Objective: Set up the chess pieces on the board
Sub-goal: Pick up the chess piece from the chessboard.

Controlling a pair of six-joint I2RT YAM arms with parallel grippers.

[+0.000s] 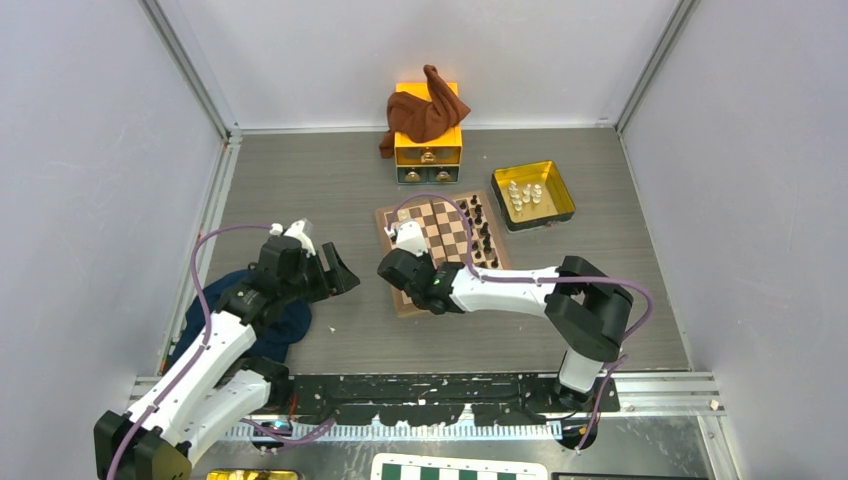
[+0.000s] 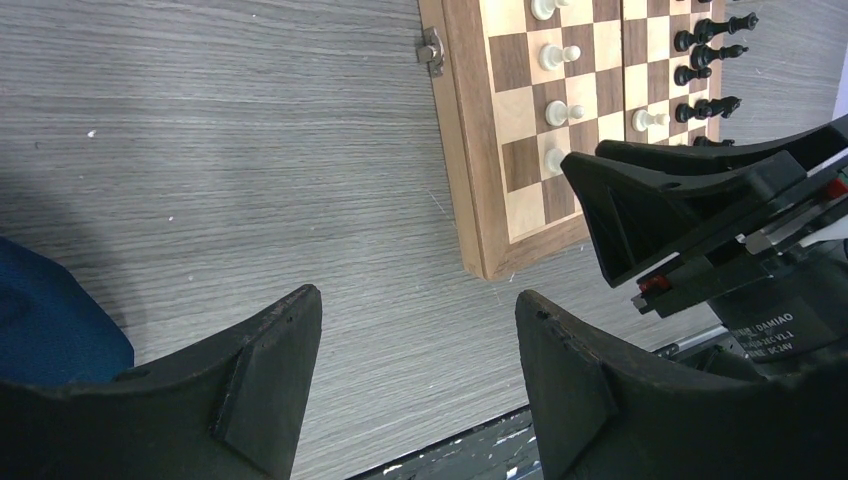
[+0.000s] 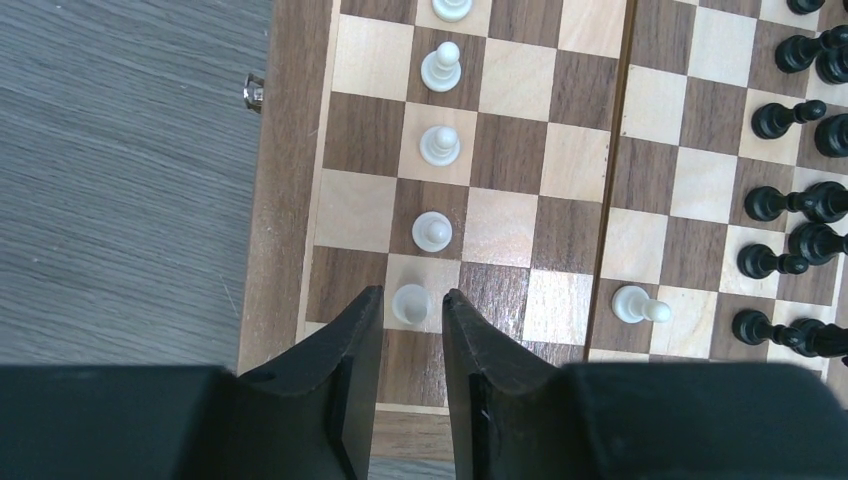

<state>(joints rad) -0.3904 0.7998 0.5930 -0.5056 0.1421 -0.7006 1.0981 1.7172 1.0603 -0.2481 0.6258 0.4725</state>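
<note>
The board (image 1: pixel 399 297) lies mid-table. My right gripper (image 3: pixel 412 292) hangs over its near left corner, open. A cream-white pawn (image 3: pixel 411 304) stands between the fingertips with a thin gap on each side. More white pawns (image 3: pixel 432 231) stand in a column beyond it, and one white pawn (image 3: pixel 640 305) stands to the right. Dark pieces (image 3: pixel 800 200) fill the board's right side. My left gripper (image 2: pixel 418 295) is open and empty over bare table, left of the board (image 2: pixel 470 180); in the top view it (image 1: pixel 345 272) points toward the board.
A yellow tray (image 1: pixel 533 166) with several white pieces (image 1: pixel 525 195) sits right of the board. An orange drawer box (image 1: pixel 428 152) draped with a brown cloth (image 1: pixel 425 110) stands behind. A blue cloth (image 1: pixel 285 330) lies under my left arm. A green-and-white checkered board (image 1: pixel 460 470) is at the near edge.
</note>
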